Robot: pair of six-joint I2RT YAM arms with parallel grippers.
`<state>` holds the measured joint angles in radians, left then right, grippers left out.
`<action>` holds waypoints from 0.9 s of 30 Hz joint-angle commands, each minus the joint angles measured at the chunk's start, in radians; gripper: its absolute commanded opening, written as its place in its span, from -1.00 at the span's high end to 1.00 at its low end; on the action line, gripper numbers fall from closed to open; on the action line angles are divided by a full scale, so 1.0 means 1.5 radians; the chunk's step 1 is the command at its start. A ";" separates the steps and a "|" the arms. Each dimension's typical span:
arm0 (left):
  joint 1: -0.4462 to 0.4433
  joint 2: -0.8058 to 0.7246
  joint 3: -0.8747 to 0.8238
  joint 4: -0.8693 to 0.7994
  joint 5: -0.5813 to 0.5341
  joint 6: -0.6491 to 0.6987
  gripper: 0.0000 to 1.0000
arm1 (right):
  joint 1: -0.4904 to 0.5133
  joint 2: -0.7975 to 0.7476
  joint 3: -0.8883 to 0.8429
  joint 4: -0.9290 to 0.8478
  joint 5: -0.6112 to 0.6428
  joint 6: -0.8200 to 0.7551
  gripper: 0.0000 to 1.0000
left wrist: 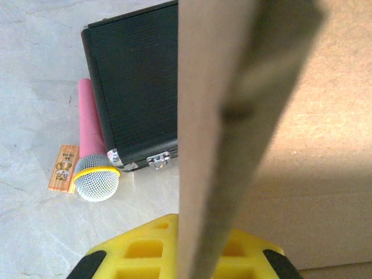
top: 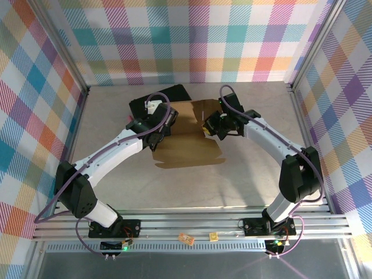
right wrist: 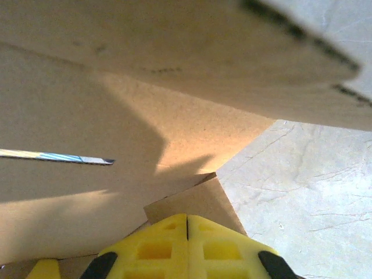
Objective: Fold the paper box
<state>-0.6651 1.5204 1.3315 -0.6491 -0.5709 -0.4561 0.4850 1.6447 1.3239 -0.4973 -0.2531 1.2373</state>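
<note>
Now we see the paper box (top: 189,139) lying at the middle of the table (top: 261,174) between both arms, its left side raised and pinched in the left gripper (top: 156,129), while the right gripper (top: 210,129), closed on nothing, rests at its right edge, equally near.

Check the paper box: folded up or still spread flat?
The paper box is partly folded: several of its panels are raised, one of them pinched by the left hand.

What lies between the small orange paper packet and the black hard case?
A pink microphone with a silver mesh head, shown in the left wrist view.
</note>
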 commanded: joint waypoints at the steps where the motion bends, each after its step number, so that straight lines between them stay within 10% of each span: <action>1: -0.008 0.002 0.037 0.058 0.019 -0.023 1.00 | 0.034 0.016 0.039 -0.051 -0.030 -0.047 1.00; 15: -0.003 -0.004 0.040 0.052 0.024 -0.023 1.00 | 0.041 0.026 0.070 -0.103 0.000 -0.078 0.99; 27: 0.063 -0.019 0.026 0.011 0.127 0.000 1.00 | -0.109 -0.106 0.125 -0.124 -0.057 -0.250 0.03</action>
<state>-0.6018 1.5223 1.3457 -0.6411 -0.4709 -0.4583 0.4057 1.5818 1.4784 -0.6746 -0.2615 1.0019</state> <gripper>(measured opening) 0.093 0.459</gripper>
